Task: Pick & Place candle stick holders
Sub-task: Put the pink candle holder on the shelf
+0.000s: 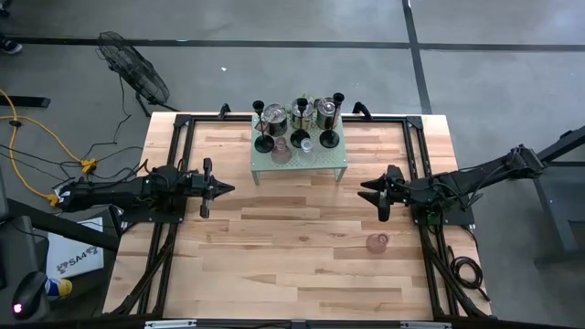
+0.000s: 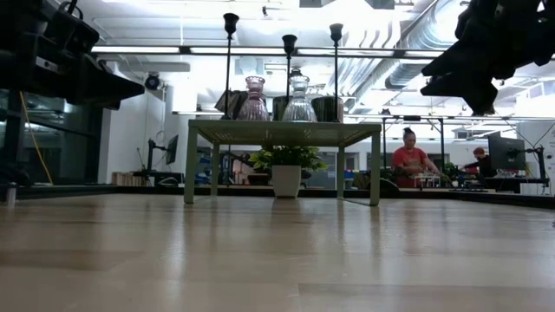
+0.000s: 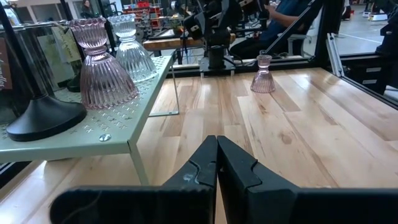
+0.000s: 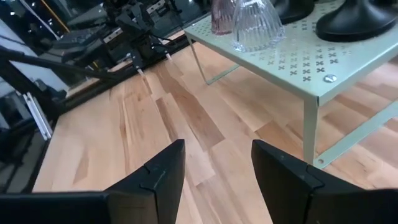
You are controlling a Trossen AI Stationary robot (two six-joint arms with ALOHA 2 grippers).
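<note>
A pale green rack [image 1: 320, 163] stands at the table's far middle. On it stand black slim-stemmed candle stick holders [image 1: 262, 137], silver cups [image 1: 276, 116], a pink glass holder [image 3: 99, 68] and a clear glass one [image 3: 132, 50]. Another small pink glass holder [image 1: 377, 242] stands upright on its wide base on the bare tabletop, near the right arm. My left gripper [image 1: 228, 189] is shut and empty, level above the table at the left. My right gripper [image 1: 366, 187] is open and empty at the right, its fingers [image 4: 161, 168] pointing toward the rack's near corner.
Bare wood [image 1: 292, 238] lies between the two arms and in front of the rack. Black frame rails [image 1: 178, 155] run along the table's sides. A potted plant stands on the table at the back of the rack, and beyond the far edge are seated people [image 2: 412, 160].
</note>
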